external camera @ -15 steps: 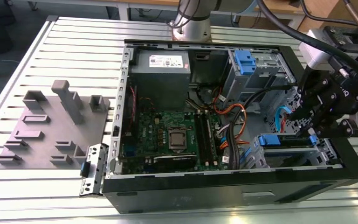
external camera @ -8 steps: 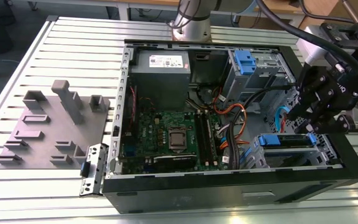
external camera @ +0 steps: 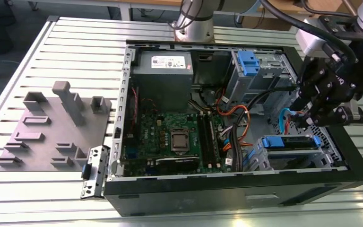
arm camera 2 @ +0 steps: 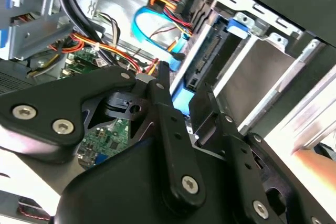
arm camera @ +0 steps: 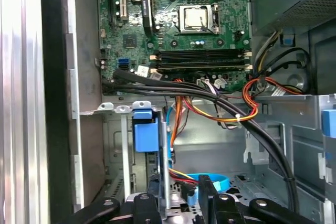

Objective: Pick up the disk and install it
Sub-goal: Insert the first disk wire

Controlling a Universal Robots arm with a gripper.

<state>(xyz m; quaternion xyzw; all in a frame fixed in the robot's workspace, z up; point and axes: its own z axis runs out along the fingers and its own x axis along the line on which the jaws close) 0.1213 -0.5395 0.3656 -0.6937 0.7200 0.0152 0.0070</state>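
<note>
One open computer case (external camera: 232, 191), lying on its side on one slatted metal table (external camera: 55, 201). Inside it: one motherboard (external camera: 168, 135) with one processor socket (external camera: 181, 141), and one power supply (external camera: 162, 71) at the far wall.

One disk (external camera: 287, 142), sitting in the drive cage at the near corner on the exterior view's right, with blue rails at both ends. In the second wrist view, its black connector edge (arm camera 2: 207, 59) bare inside the cage.

One smaller blue bracket (external camera: 247, 63) in the far bay on the same side. One looped blue cable (external camera: 284, 120) just beyond the disk. One grey fixture plate (external camera: 43, 132) on the exterior view's left, well apart from the disk.

One arm (external camera: 358, 23), coming in from the far corner on the exterior view's right, with its wrist bent downward. One gripper (external camera: 311, 122), pointing down into the case, near the disk and just above the far side of its cage.

Jaws apart. In the second wrist view, two black fingers (arm camera 2: 163, 98) flanking the blue end of the disk's rail. Cannot tell whether they touch it.
</note>
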